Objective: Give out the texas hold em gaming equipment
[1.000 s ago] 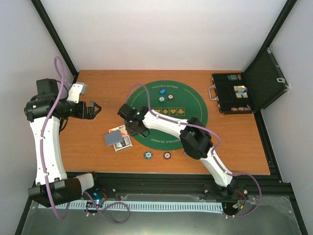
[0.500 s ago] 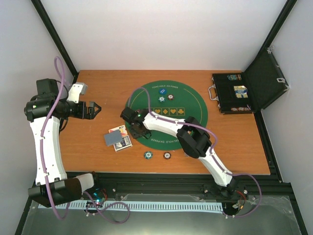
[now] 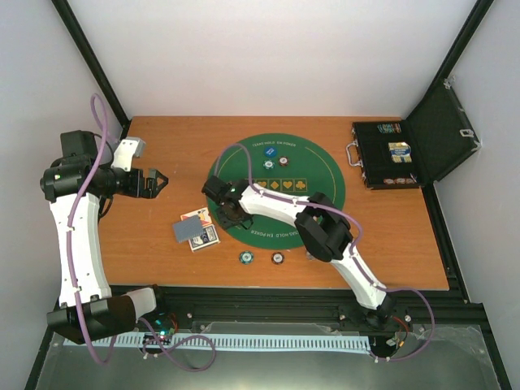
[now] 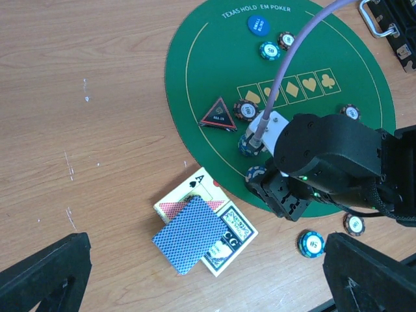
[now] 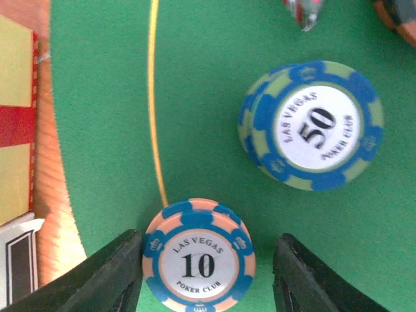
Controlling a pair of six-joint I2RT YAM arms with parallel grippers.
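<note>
My right gripper point(image 5: 205, 268) stands open low over the green mat's point(image 5: 208, 97) left rim. A blue-and-peach "10" poker chip point(image 5: 199, 257) lies flat on the felt between its fingers. The left finger point(image 5: 110, 273) is at the chip's edge and the right one stands apart from it. A short stack of "50" chips point(image 5: 312, 123) sits just beyond. Blue-backed playing cards point(image 4: 188, 234) lie in a loose pile on the wood beside the mat. The triangle marker point(image 4: 218, 115) and blue disc point(image 4: 258, 25) rest on the mat. My left gripper point(image 4: 207, 260) hovers open high above the wood behind the cards, holding nothing.
Two chips point(image 3: 246, 257) point(image 3: 278, 258) lie on the wood near the mat's front edge. More chips point(image 4: 270, 50) dot the felt. The open black case point(image 3: 390, 154) stands at the back right. The right arm point(image 3: 325, 231) stretches across the mat point(image 3: 325, 183).
The right jaws have widened and let go of the "10" chip, which now lies on the mat. The right gripper has shifted slightly lower and to the right. The left arm has not moved.
</note>
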